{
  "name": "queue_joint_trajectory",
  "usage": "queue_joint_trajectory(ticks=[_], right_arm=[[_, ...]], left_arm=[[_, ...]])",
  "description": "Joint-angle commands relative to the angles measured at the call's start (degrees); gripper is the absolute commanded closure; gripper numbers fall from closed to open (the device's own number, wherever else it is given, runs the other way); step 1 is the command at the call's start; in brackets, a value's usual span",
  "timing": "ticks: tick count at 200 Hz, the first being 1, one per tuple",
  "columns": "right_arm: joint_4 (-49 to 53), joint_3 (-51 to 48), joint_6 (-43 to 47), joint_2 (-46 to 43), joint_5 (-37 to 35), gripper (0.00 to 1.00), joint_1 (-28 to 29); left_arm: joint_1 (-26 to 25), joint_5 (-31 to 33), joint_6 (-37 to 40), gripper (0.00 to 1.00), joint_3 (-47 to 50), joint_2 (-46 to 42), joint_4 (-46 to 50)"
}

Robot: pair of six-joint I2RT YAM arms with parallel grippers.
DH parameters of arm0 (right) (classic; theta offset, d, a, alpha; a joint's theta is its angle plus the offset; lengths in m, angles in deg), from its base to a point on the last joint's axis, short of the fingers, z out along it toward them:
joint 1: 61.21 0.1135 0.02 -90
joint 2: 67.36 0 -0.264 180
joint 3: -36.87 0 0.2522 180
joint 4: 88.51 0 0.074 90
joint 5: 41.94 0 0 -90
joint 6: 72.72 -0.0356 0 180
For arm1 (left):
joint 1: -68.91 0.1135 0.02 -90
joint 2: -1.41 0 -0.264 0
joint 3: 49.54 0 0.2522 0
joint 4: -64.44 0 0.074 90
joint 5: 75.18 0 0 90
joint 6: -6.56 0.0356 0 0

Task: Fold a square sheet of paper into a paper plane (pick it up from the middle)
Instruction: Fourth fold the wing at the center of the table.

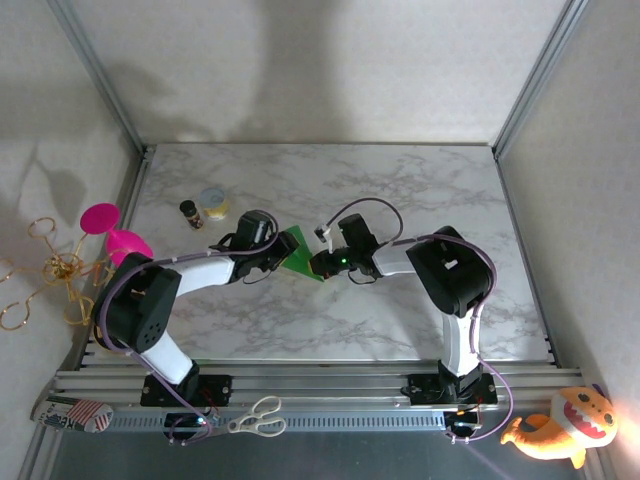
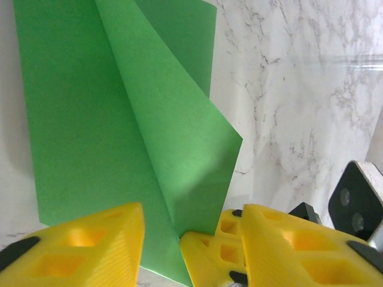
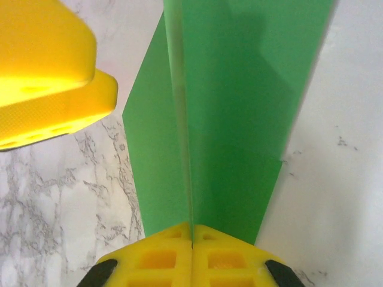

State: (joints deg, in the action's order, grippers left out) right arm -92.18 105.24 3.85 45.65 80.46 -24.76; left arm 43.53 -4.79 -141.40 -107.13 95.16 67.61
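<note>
Marble table point(image 1: 420, 185) bears a tin point(image 1: 213, 203) and bottle point(image 1: 190, 214) near green paper point(image 1: 297, 252).

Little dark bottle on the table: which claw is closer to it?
Left. In the top view the left claw is at the green paper's left edge, a little right of the bottle. The right claw pinches the paper's other side, farther from the bottle.

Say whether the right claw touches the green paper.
Touching. The right wrist view shows the right claw shut on the green paper, whose raised fold disappears between its closed jaws.
</note>
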Motion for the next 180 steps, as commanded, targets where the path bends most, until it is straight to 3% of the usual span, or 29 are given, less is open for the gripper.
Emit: queue_joint_trajectory(ticks=[1, 49, 87, 180], right_arm=[[4.14, 1.06, -2.69, 2.89, 1.99, 0.93, -0.31], [4.71, 1.85, -5.20, 4.46, 5.20, 0.92, -1.33], [5.89, 2.59, -6.00, 5.02, 5.91, 0.92, -1.51], [8.28, 3.57, -6.20, 5.90, 5.56, 0.85, -1.60]], left_arm=[[0.49, -1.18, 1.16, 0.60, 2.23, -1.12, -6.20], [1.21, -6.13, 1.11, 0.77, 5.74, 1.35, -19.65], [1.74, -9.31, 0.23, 0.85, 7.24, 5.15, -28.02], [1.92, -11.22, -1.45, 0.90, 7.40, 11.48, -34.23]])
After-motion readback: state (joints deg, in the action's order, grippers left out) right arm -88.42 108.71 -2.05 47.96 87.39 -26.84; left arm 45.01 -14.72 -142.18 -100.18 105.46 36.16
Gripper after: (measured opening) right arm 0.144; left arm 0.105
